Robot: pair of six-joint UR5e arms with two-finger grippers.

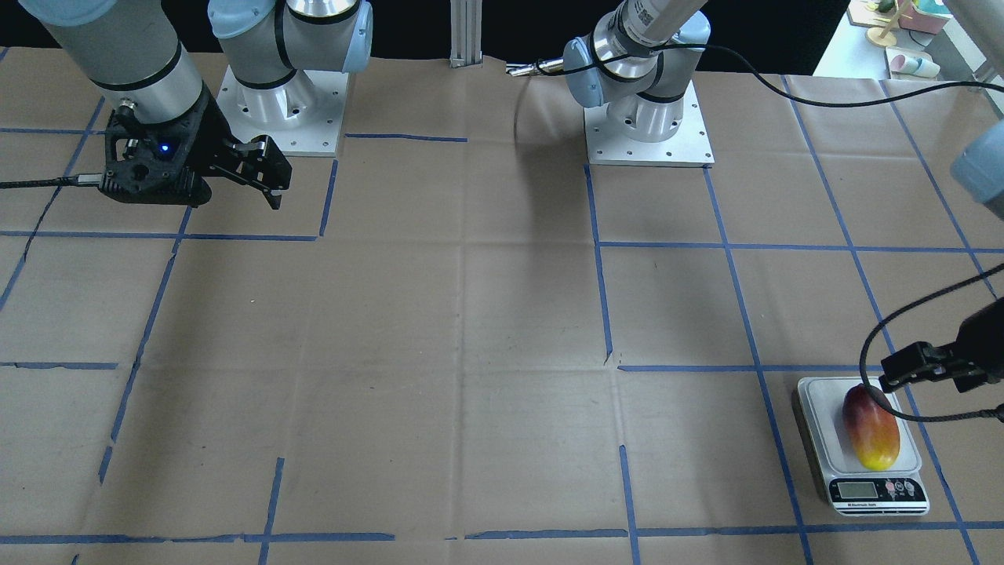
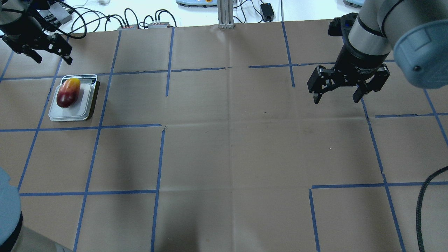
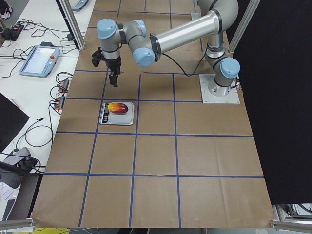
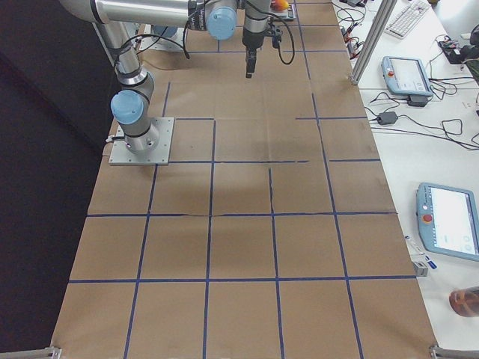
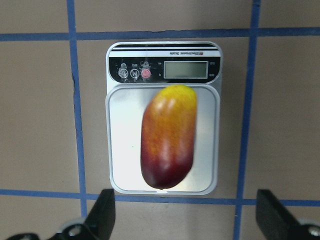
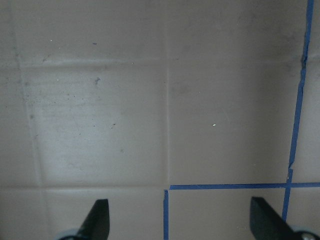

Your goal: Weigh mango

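Observation:
The mango (image 2: 68,92), dark red at one end and yellow at the other, lies on the white platform of a small digital scale (image 2: 86,105). It also shows in the left wrist view (image 5: 167,136) and in the front view (image 1: 871,428). My left gripper (image 2: 51,52) is open and empty, raised above the table just beyond the scale; its fingertips (image 5: 102,215) frame the scale from above. My right gripper (image 2: 337,94) is open and empty, hanging above bare paper on the right side, far from the scale.
The table is covered in brown paper with a blue tape grid (image 2: 161,154). Cables and small boxes (image 2: 136,21) lie past the table's far edge. The arm bases (image 1: 278,102) stand at the robot's side of the table.

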